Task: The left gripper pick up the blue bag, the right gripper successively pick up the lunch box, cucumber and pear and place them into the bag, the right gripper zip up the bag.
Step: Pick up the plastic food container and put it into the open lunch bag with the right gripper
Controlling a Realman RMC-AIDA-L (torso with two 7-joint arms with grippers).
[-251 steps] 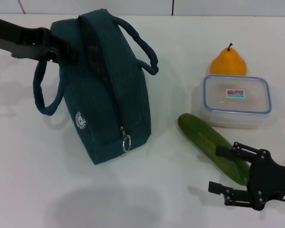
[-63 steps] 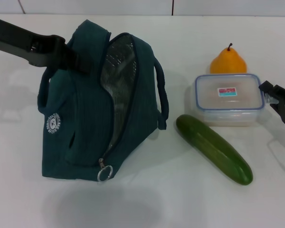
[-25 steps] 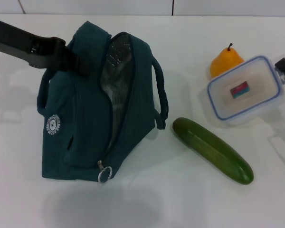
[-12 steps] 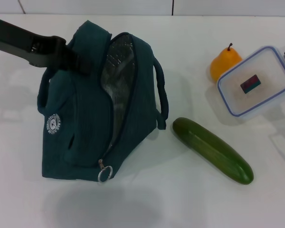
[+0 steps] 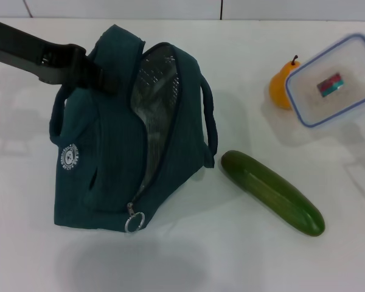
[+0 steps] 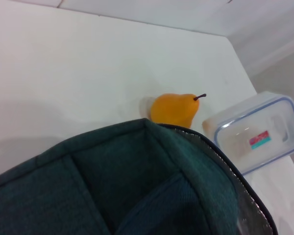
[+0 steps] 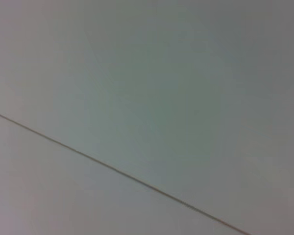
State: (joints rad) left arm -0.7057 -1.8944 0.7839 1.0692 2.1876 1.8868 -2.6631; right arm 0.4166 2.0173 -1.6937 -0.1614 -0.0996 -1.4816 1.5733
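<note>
A white bench [image 5: 188,255] is carrying a blue bag [image 5: 109,152], which is standing towards the left side with its zipper open and silver lining showing. The left claw [image 5: 88,70] is reaching in from the far left edge and clenching the bag's top beside one handle. Near the far right corner, the lunch box [image 5: 331,79] is hanging tilted above the bench, partly hiding the pear [image 5: 281,85] resting behind it. The right claw is grasping the box. The cucumber [image 5: 272,191] is lying diagonally towards the right side, apart from the bag.
</note>
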